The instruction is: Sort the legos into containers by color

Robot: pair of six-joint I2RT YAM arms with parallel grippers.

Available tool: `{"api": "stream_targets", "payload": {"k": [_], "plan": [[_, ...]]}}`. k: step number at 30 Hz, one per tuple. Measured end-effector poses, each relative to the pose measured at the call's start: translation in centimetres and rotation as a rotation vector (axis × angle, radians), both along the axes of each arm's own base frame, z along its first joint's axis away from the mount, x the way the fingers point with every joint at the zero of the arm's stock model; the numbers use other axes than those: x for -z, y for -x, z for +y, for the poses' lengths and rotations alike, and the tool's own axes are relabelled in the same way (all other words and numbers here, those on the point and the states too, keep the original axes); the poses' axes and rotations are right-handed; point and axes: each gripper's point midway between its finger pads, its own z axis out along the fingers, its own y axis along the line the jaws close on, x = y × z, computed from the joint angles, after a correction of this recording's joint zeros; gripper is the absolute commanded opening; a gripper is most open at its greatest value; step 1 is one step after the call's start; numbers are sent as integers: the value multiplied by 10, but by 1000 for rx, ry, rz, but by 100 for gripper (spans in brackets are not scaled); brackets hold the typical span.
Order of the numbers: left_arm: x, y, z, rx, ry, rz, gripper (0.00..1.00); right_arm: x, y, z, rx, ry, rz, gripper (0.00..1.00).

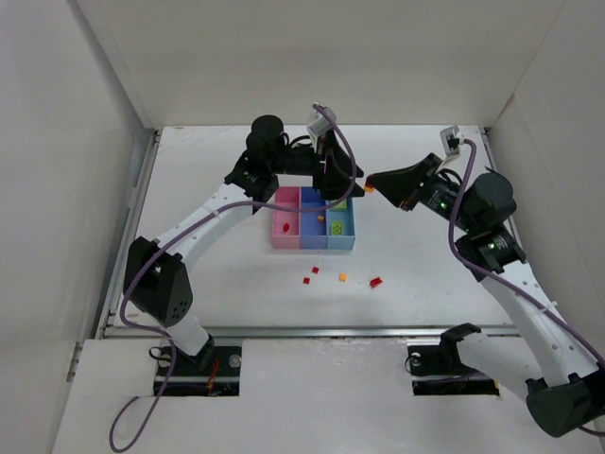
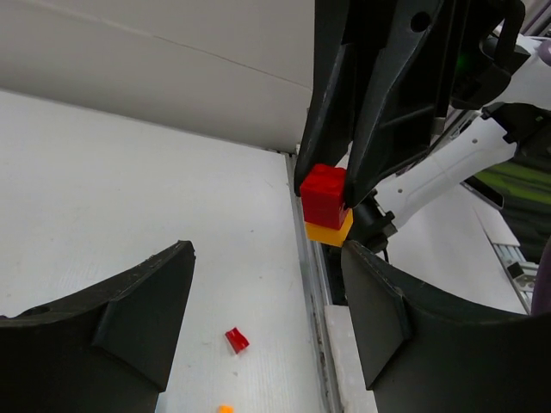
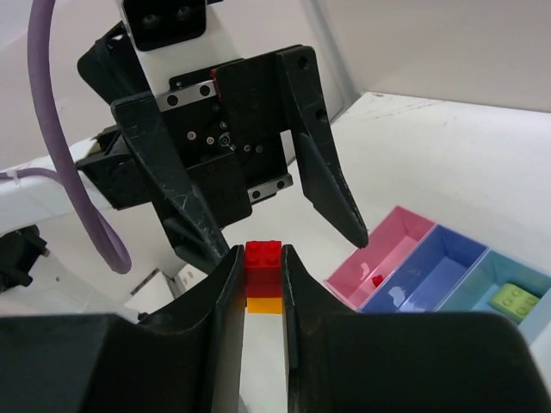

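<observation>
My right gripper point(image 3: 263, 261) is shut on a small stack, a red brick on an orange one point(image 3: 263, 277), held in the air just right of the bins point(image 1: 369, 187). My left gripper point(image 2: 267, 258) is open and empty, its fingers facing the stack point(image 2: 325, 205) from close by. The pink bin point(image 1: 282, 204), blue-violet bin point(image 1: 312, 244) and light blue bin point(image 1: 352, 227) stand joined in a row. A red brick point(image 3: 377, 280) lies in the pink bin, an orange one point(image 1: 321, 218) in the blue-violet bin, two yellow-green ones point(image 3: 516, 300) in the light blue bin.
Loose bricks lie on the table in front of the bins: two red point(image 1: 306, 280) point(image 1: 315, 270), one orange point(image 1: 343, 277), one red point(image 1: 376, 282). White walls enclose the table on three sides. A metal rail point(image 1: 312, 331) runs along the near edge.
</observation>
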Motion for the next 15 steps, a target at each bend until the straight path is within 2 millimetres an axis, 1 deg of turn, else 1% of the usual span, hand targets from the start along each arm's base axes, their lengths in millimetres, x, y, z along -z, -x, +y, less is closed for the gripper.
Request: {"api": "stream_targets", "payload": {"k": [3, 6, 7, 10, 11, 12, 13, 15], "plan": [[-1, 2, -1, 8, 1, 8, 66, 1, 1, 4, -13, 0, 2, 0], [-1, 6, -3, 19, 0, 25, 62, 6, 0, 11, -29, 7, 19, 0], [-1, 7, -3, 21, -1, 33, 55, 8, -1, 13, -34, 8, 25, 0], [-2, 11, -4, 34, -4, 48, 49, 11, -2, 16, -37, 12, 34, 0], [-2, 12, -5, 39, -4, 50, 43, 11, -3, 16, -35, 12, 35, 0], [-2, 14, -5, 43, -5, 56, 41, 11, -3, 15, -33, 11, 34, 0], [-2, 14, -5, 47, -5, 57, 39, 11, -3, 15, -30, 11, 34, 0], [-2, 16, -5, 53, -6, 61, 39, 11, -4, 15, -27, 10, 34, 0]]}}
